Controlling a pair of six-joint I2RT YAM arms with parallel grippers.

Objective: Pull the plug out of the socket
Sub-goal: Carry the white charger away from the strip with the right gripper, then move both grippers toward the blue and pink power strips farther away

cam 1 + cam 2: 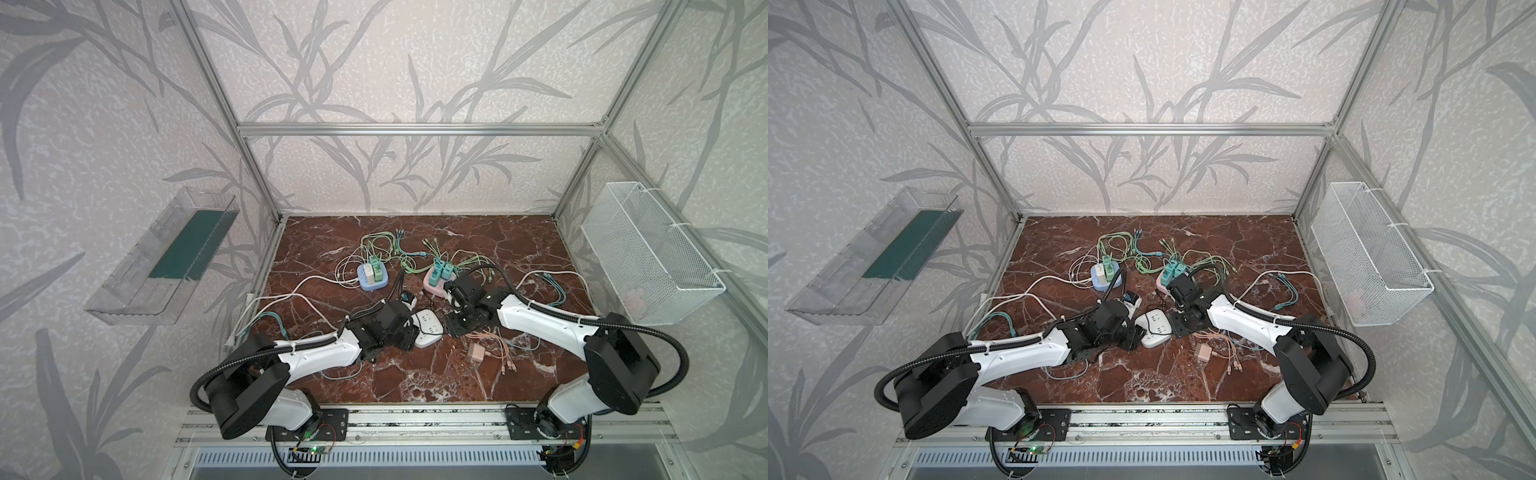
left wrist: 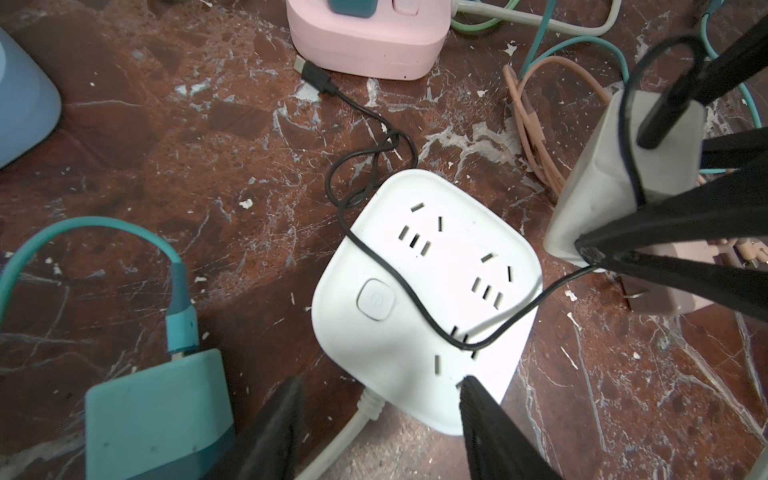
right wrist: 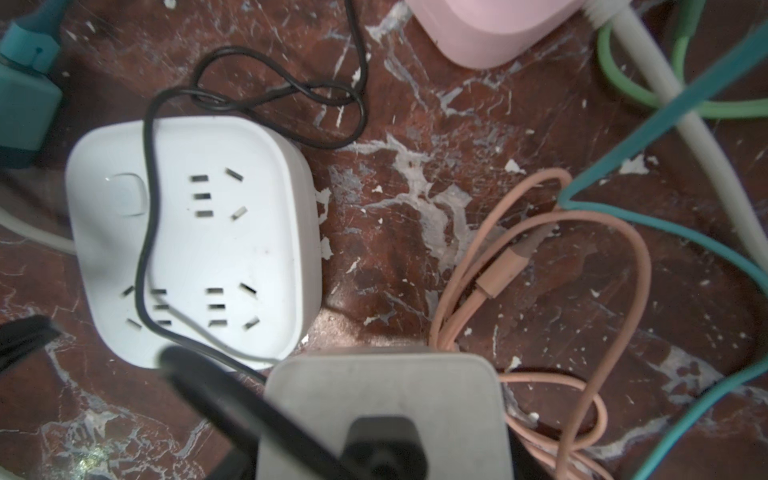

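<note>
1. The right fingers point(image 2: 665, 224) are clamping the grey charger plug point(image 2: 598, 178), which is hanging clear of the white socket point(image 2: 436, 266), just beside it.
2. The left fingers point(image 2: 490, 424) are standing partly apart, straddling one corner of the socket (one tip over its face, neither gripping).
3. The plug's black cable point(image 2: 374, 257) is trailing across the socket, so carrying the plug away slowly while bracing the socket against the marble surface point(image 2: 208, 166) looks wise, lest the cable drag it.

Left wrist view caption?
White socket with empty outlets, black cable draped across; right claw holds the grey plug beside it.
</note>
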